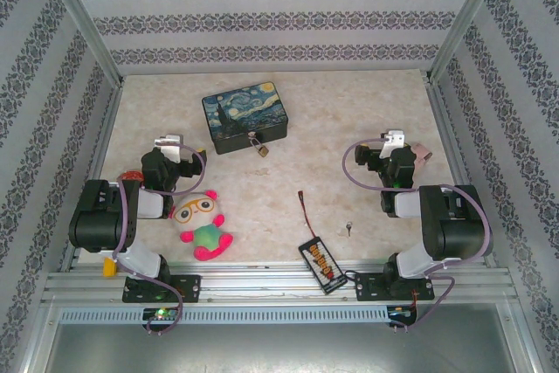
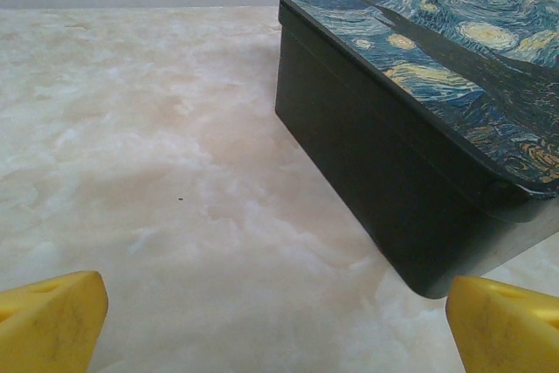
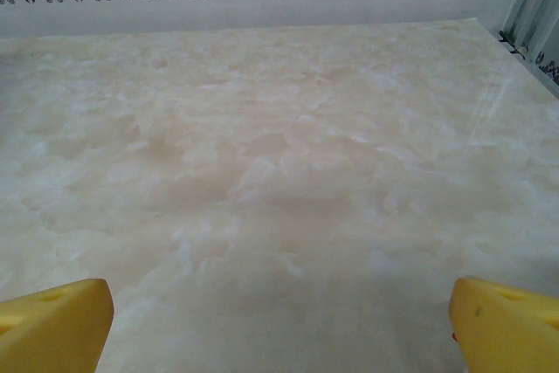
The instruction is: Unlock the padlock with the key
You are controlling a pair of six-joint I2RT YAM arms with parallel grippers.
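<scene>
The small brass padlock [image 1: 259, 148] hangs from the clasp on the front of the painted tin box [image 1: 244, 115], its shackle through the clasp. The tiny silvery key [image 1: 348, 228] lies flat on the table near the front, right of centre. My left gripper [image 1: 175, 150] hovers left of the box, open. In the left wrist view its yellow fingertips [image 2: 48, 321] stand wide apart with bare table between them, and the box corner [image 2: 419, 128] is just ahead on the right. My right gripper [image 1: 395, 148] is at the right, open, its fingertips [image 3: 507, 325] spread over bare table.
A plush toy [image 1: 203, 224] lies near the left arm. A black battery-like pack [image 1: 321, 264] with a red-and-black wire [image 1: 305, 211] sits at the front edge, left of the key. Patterned walls enclose the table [image 1: 288, 181] on three sides.
</scene>
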